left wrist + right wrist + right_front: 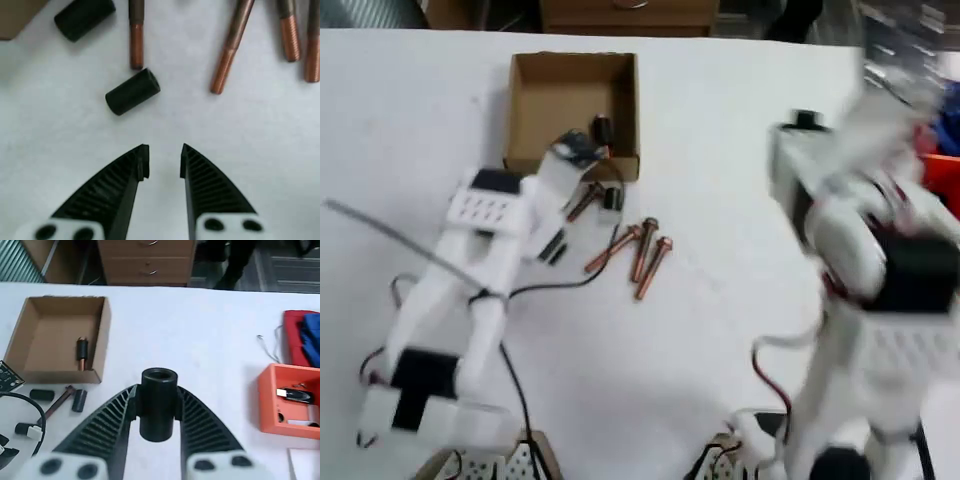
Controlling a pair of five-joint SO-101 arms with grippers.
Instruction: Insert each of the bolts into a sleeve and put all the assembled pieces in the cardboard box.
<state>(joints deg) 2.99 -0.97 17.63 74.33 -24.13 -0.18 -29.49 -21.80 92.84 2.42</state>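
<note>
your left gripper [164, 161] is spread just above the table, with a loose sleeve [132, 91] lying just ahead of its tips and copper bolts [231, 50] a little beyond that. your right gripper [157, 407] pinches a second sleeve [158, 385] upright between its fingers. the cardboard box [60, 374] sits well ahead of it, off to one side, with one assembled piece [81, 354] inside.

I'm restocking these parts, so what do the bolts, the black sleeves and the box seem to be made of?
The bolts look like metal, likely copper-plated: glossy reddish-brown shafts, fine thread at the tips. The sleeve is matte black, plastic or blackened metal; I cannot tell which. The cardboard box is plain brown cardboard, dull, with folded walls.
</note>
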